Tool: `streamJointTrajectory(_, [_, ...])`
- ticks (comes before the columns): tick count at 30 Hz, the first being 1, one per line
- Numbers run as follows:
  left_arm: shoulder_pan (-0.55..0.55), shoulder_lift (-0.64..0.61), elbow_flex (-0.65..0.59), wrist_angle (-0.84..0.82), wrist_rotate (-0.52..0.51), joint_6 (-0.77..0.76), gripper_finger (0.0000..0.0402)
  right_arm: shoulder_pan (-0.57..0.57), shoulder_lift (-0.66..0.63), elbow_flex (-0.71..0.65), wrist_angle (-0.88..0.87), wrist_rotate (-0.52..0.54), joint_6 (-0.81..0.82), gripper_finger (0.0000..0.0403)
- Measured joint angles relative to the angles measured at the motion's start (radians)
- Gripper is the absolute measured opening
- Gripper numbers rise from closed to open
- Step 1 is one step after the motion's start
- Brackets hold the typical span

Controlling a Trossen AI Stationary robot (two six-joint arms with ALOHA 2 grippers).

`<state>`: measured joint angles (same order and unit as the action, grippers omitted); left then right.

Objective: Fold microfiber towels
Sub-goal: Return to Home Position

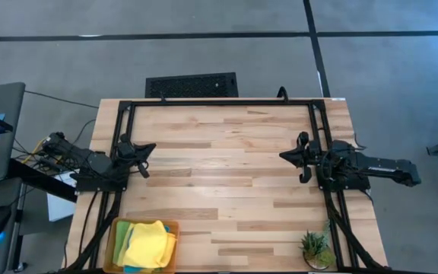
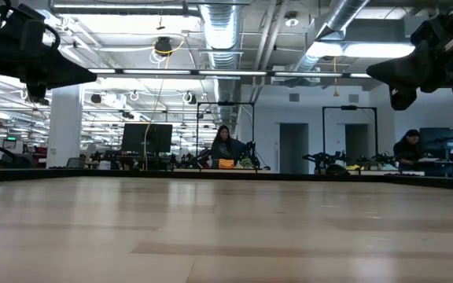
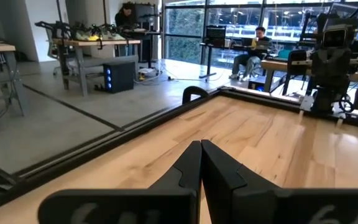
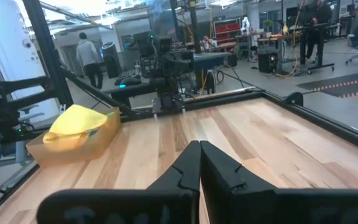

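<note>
The microfiber towels lie heaped in an orange tray point(image 1: 111, 242) at the table's near left corner: bright yellow cloths point(image 1: 152, 243) on top, a lime green one point(image 1: 122, 234) beside them, a teal edge point(image 1: 131, 269) under them. The yellow heap also shows in the right wrist view point(image 4: 74, 119). My left gripper point(image 1: 149, 149) is shut and empty at the table's left edge, held above the wood. My right gripper point(image 1: 284, 156) is shut and empty at the right edge. Both show shut in their wrist views point(image 3: 201, 163) point(image 4: 199, 163).
A small potted plant point(image 1: 315, 247) stands at the near right corner. A black frame rail point(image 1: 219, 103) runs along the table's far edge and down both sides. The bare wooden table top point(image 1: 226, 175) lies between the two arms. People sit at desks in the room behind.
</note>
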<state>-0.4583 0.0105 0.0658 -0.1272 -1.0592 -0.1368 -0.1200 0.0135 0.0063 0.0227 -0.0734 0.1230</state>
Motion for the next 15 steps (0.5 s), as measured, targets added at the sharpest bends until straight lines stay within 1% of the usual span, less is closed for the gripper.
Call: streamJointTrajectory(15, [0.0, 0.0, -0.001, -0.001, 0.001, -0.002, 0.0, 0.0, 0.0, 0.0, 0.0, -0.001, 0.0, 0.0031])
